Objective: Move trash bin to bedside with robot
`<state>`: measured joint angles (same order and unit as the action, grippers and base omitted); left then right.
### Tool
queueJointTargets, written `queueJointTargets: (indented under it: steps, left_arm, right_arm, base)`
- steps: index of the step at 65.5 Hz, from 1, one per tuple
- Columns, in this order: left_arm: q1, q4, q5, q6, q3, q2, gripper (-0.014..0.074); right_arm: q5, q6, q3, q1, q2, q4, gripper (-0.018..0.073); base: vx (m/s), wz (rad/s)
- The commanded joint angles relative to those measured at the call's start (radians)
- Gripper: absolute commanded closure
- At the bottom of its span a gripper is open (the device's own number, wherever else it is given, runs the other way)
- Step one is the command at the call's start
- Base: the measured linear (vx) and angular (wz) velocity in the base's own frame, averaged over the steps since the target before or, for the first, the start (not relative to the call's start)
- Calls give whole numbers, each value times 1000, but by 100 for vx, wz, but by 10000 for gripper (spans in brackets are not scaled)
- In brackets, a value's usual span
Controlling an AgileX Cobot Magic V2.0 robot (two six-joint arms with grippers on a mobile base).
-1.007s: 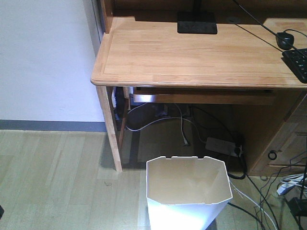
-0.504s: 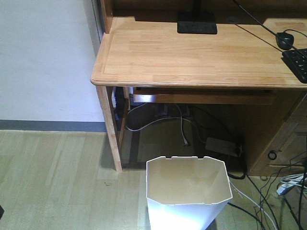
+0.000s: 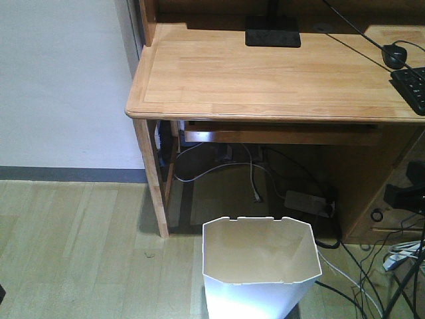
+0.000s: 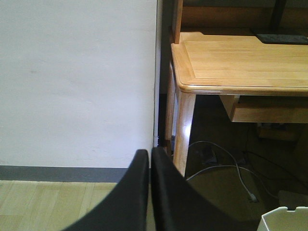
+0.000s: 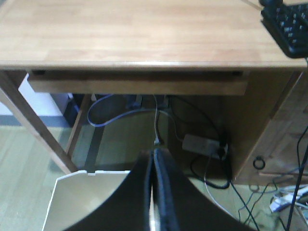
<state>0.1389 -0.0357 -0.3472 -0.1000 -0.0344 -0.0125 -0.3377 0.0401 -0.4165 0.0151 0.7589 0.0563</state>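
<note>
Evidently, the trash bin [image 3: 261, 266] was stood upright on the wooden floor [image 3: 73, 232], just in front of the knee space of the desk [image 3: 265, 73] and near 1 of its legs [image 3: 151, 176]. Its inside was seen to be bare. Loose cables [image 3: 358, 279] were spread on the floor beside it, with 1 pale cable passing close to its base. No bed was shown in any of the 3 views, so the bedside could not be placed.

The left gripper [image 4: 149, 153] was clenched on nothing and pointed at the wall beside the desk, with only a corner of the bin's rim caught at the frame's edge. The right gripper [image 5: 153, 154] was likewise pressed closed and empty, held above and to the right of the bin, apart from it.

The bin was judged to be light, being thin-walled plastic with nothing in it, and its wall was expected to flex under a squeeze and to feel slick. A hold on the rim was thought best: 1 finger inside and 1 outside, on a flat stretch between the notches. Held by 1 side only, the bin was expected to tilt and swing, so a gentle grip and a slow carry were advised.
</note>
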Motion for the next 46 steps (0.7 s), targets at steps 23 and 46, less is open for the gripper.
queueJointTargets:
  steps: [23, 46]
  left_arm:
    - [-3, 2, 66, -4, -3, -14, 603]
    - [-3, 2, 66, -4, -3, -14, 603]
  right_arm:
    - [8, 7, -37, -3, 16, -8, 178]
    - [3, 2, -37, -3, 15, -3, -50]
  base:
    - [0, 0]
    - [0, 0]
